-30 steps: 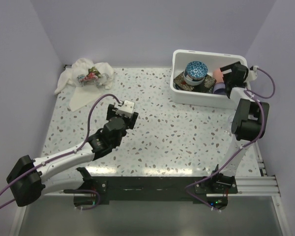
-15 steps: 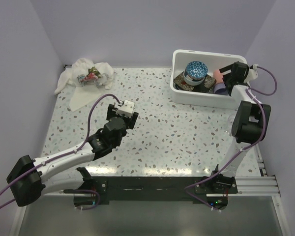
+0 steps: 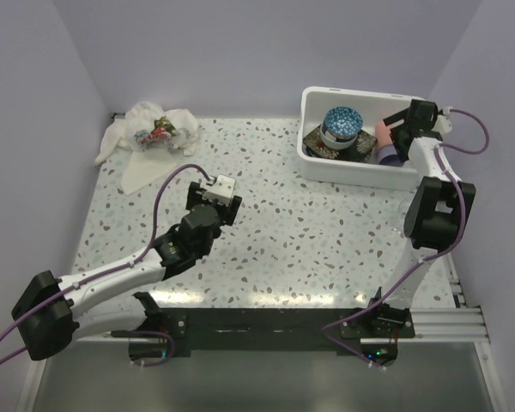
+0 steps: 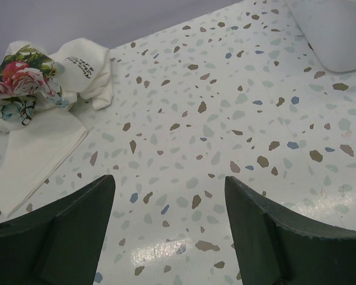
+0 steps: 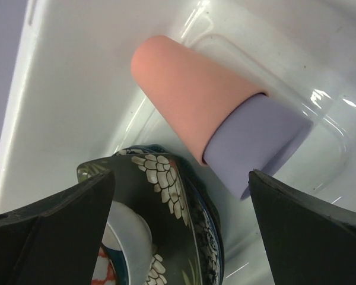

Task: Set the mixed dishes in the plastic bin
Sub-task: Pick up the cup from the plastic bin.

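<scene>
Desk is bearing only a cloth, upper left; dishes are seemingly all lying in the bin; left hand, right hand gaping empty.

A crumpled white cloth lies in the far left corner of the speckled terrazzo table. Its red-and-green rose print is bunched on top, and one plain flap spreads flat toward the table's near side. Plain lavender walls rise from the table's far and side edges.
</scene>
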`<action>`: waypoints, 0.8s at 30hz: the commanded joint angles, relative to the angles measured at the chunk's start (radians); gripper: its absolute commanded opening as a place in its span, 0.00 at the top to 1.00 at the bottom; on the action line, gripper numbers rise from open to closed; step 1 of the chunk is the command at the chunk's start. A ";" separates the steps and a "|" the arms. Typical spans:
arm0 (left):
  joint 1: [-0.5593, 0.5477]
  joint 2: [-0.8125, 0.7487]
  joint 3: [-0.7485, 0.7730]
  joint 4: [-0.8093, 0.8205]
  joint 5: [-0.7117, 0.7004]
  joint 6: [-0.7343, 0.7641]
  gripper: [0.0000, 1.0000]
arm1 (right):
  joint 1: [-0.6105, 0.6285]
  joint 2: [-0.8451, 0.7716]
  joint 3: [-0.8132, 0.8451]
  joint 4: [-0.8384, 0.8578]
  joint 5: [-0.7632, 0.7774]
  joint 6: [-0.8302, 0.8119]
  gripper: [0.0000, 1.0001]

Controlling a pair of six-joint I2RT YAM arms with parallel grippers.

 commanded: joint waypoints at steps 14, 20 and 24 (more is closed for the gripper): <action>-0.006 0.002 -0.003 0.060 -0.007 0.019 0.21 | -0.002 0.082 -0.055 0.186 -0.009 0.102 0.03; -0.006 0.001 -0.004 0.062 -0.007 0.019 0.21 | -0.002 0.014 -0.134 0.371 0.014 0.041 0.04; -0.006 0.001 -0.004 0.062 -0.007 0.019 0.21 | -0.002 -0.010 -0.126 0.422 0.004 -0.031 0.05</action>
